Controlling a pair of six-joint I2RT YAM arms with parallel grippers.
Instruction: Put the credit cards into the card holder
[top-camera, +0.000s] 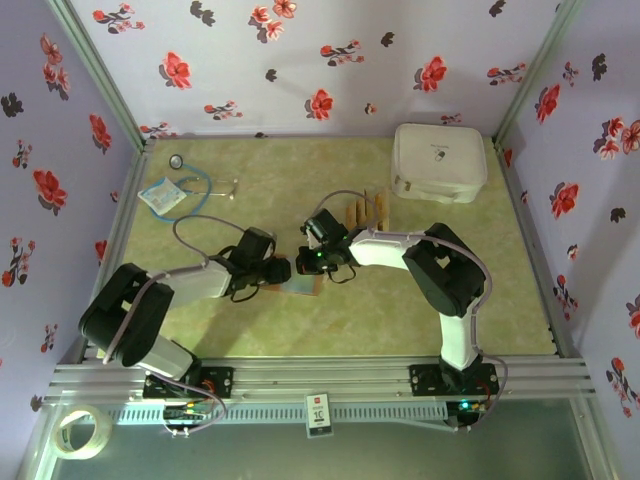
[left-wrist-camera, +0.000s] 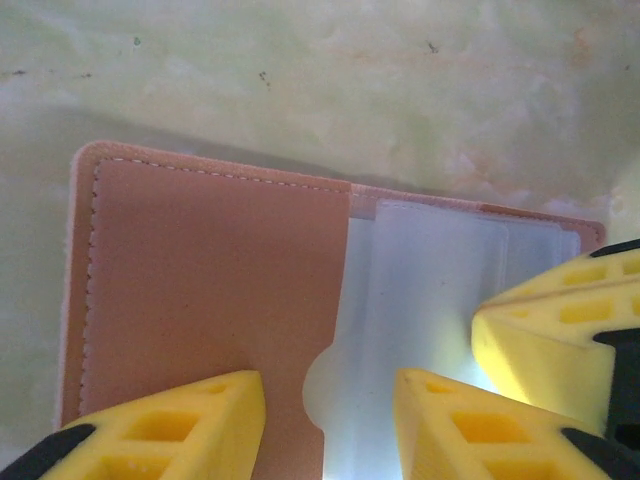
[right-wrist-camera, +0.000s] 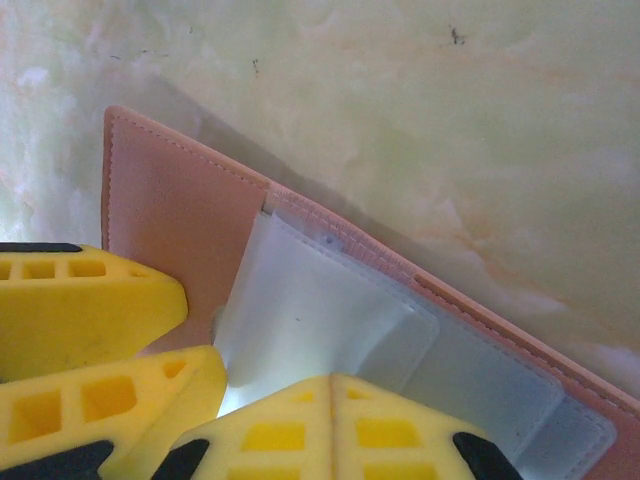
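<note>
"1c" is seemingly printed on a small white tag (top-camera: 318, 412) on the front rail (top-camera: 300, 378); the white case (top-camera: 439, 160) mark is too small to be read.

Three walls (top-camera: 320, 50) close the space in, papered in pale lavender with red and dark flowers. One runs across 12 o'clock and the others slant down at 9 and 3 o'clock. Grey metal posts (top-camera: 98, 70) stand in the far corners, at 11 and 1 o'clock. The desk (top-camera: 270, 170) has a pale green, marbled top with faint dark specks, lit evenly with soft shadows. Along its near edge, at 6 o'clock, lie silver aluminium rails (top-camera: 330, 375), with a dull grey-green surface (top-camera: 540, 440) below them.
</note>
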